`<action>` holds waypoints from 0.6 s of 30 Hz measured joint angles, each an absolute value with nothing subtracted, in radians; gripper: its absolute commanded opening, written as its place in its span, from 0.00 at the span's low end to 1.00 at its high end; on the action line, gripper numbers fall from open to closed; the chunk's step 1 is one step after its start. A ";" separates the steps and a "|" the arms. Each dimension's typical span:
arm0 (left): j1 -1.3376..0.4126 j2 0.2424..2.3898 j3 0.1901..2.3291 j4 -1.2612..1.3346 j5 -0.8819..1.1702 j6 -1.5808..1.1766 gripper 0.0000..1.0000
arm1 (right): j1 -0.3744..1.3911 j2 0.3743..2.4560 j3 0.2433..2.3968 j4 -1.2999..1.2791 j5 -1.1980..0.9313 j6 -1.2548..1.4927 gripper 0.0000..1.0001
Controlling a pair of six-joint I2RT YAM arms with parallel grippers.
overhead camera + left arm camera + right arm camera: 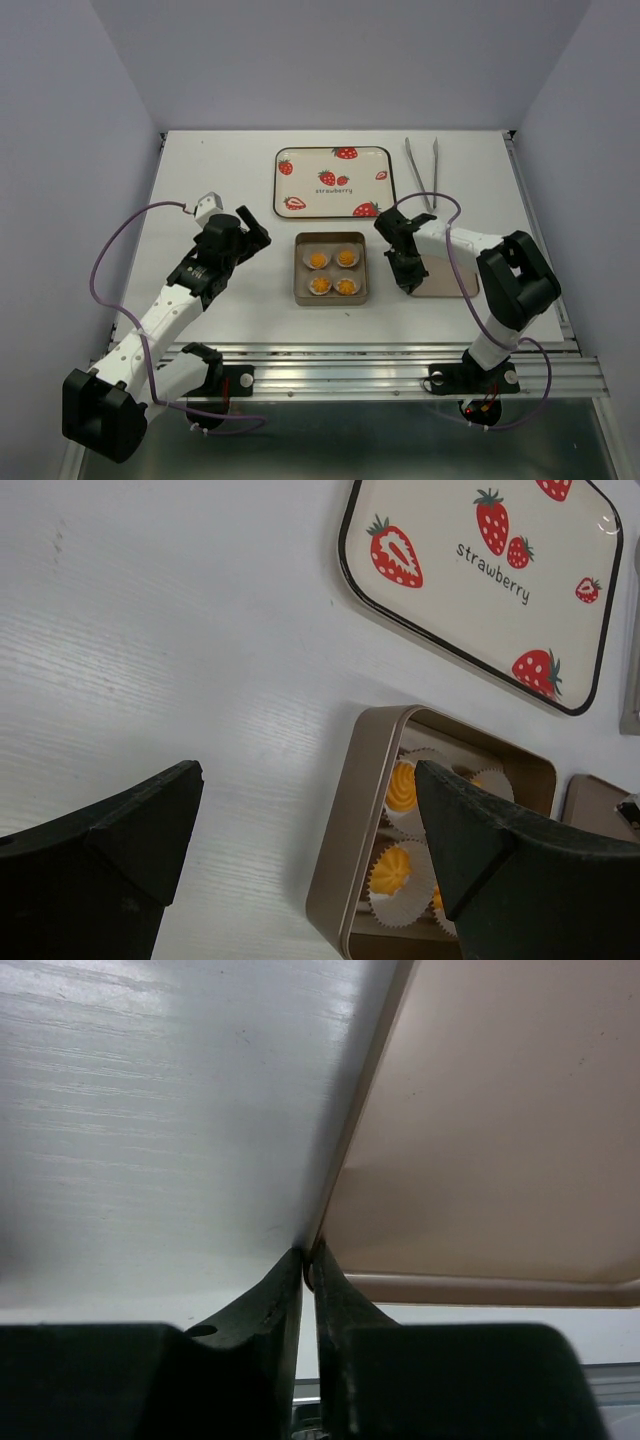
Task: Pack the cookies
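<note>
Right pincer (pixel 309 1255) is pinching the lid (pixel 480 1140) by its edge; left pincer (pixel 308 772) is hanging wide open.
Cookies (pixel 332 272) are sitting in the tin (pixel 298 275), between the two pincers, just right of the left one.

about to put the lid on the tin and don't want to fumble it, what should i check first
1. All four cookies sit inside the tin: ok.
2. Nothing over the tin's opening: ok.
3. Right gripper closed on the edge of the lid: ok.
4. Left gripper open and off to the tin's side, not touching it: ok.
5. Lid already clear of the table: not yet.
6. Thin-edge pinch firm enough to carry the lid: cannot tell.
</note>
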State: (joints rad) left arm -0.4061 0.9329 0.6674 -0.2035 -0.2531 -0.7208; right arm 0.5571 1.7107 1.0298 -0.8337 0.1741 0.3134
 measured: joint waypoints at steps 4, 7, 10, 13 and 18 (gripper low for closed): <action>-0.406 0.933 0.667 -0.214 -0.268 -0.723 0.99 | 0.557 1.710 1.030 -0.835 0.172 0.310 0.01; -0.406 0.933 0.668 -0.214 -0.270 -0.724 0.99 | 0.557 1.702 1.030 -0.834 0.164 0.308 0.01; -0.406 0.933 0.668 -0.214 -0.270 -0.726 0.99 | 0.557 1.655 1.031 -0.823 0.126 0.299 0.01; -0.406 0.933 0.668 -0.214 -0.268 -0.730 0.99 | 0.557 1.562 1.038 -0.804 0.081 0.290 0.01; -0.406 0.932 0.668 -0.214 -0.261 -0.734 0.99 | 0.557 1.417 1.072 -0.749 -0.005 0.292 0.01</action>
